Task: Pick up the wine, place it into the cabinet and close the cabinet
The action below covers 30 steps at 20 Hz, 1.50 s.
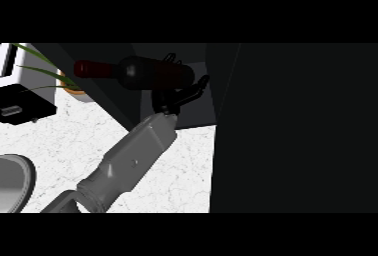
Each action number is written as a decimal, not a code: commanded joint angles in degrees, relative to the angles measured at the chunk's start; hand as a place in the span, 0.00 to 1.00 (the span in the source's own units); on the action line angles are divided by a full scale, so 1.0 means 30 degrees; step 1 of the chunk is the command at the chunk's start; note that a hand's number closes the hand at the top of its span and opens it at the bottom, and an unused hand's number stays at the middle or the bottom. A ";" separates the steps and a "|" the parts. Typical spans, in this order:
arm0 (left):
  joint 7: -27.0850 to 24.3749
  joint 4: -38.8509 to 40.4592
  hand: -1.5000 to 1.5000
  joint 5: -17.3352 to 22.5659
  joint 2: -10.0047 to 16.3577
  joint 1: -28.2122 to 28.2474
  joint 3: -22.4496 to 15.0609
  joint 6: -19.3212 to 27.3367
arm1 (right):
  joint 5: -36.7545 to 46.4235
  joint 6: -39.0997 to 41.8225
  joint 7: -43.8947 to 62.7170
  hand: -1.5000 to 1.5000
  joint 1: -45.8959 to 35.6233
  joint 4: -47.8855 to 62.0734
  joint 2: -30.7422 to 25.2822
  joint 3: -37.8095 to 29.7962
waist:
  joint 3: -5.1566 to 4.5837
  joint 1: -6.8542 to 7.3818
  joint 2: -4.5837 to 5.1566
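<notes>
Ok so going from the left edge: a white boxy appliance [9, 60] is sitting in the upper left corner, with a black block-shaped thing [23, 104] lying just below it. Can't tell what either one is. Some green plant leaves [40, 70] are fanning out next to them, and their pot [75, 91] is peeking out behind the dark cabinet [122, 107]. A grey round rim [15, 182] is poking in at the lower left, cut off by the frame edge. All of this is sitting on the white marbled desk [66, 142].

Moving toward the middle, the grey forearm [133, 155] is coming in from the lower left and slanting up and to the right, ending at the left hand [174, 99] in the upper middle of the frame. The hand is pointing upward with its fingers [198, 86] curling round the wine bottle [144, 72], some showing below and right of the glass and a fingertip or two peeking over the top. So it's gripping the bottle around the fat part of the body.

The wine bottle is hanging off the desk, up in the upper middle, in front of the cabinet's dark face. It's lying on its side, long axis running left to right across the frame, dark red neck [92, 69] pointing left, base toward the right. Whether it's actually inside the cabinet I can't tell.

A big dark panel [295, 125] is filling the whole right side.
</notes>
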 commanded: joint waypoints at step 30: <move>-0.2397 -0.1434 0.00 0.1110 -0.0003 -0.0538 -0.4279 0.1750 | -0.0624 0.0553 -0.0311 0.00 0.0650 0.0165 -0.0637 -0.0856 | 0.0036 0.1121 -0.0312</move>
